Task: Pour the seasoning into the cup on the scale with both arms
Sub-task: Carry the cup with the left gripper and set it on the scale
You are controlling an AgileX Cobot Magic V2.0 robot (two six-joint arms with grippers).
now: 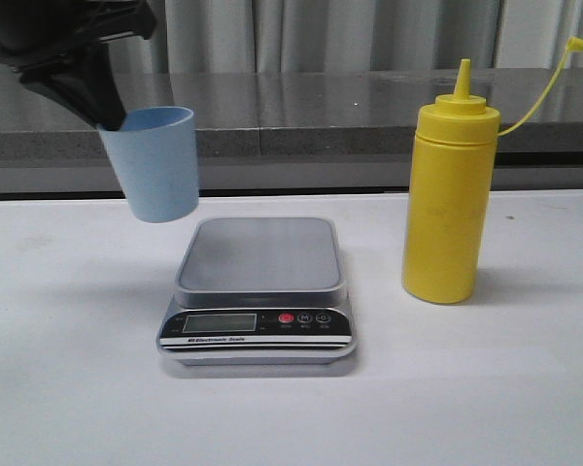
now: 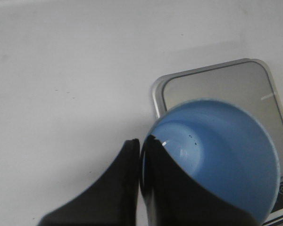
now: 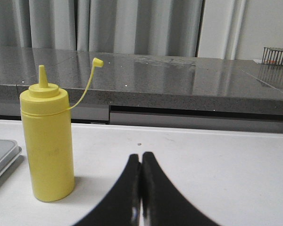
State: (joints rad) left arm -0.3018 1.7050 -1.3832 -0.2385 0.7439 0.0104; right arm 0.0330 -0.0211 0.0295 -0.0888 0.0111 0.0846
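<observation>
Gripping smooth tapered blue cup (image 1: 153,162), left tool (image 1: 105,121), cone-nozzled yellow bottle (image 1: 448,194)

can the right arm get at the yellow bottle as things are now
Probably yes. The seasoning bottle stands upright and alone on the table, ahead of the right gripper with bare surface between them. Its jaws are shut, though, so they would need to open first.

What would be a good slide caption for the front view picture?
Left gripper holds the blue cup in the air beside the empty scale, yellow seasoning bottle waiting uncapped.
</observation>
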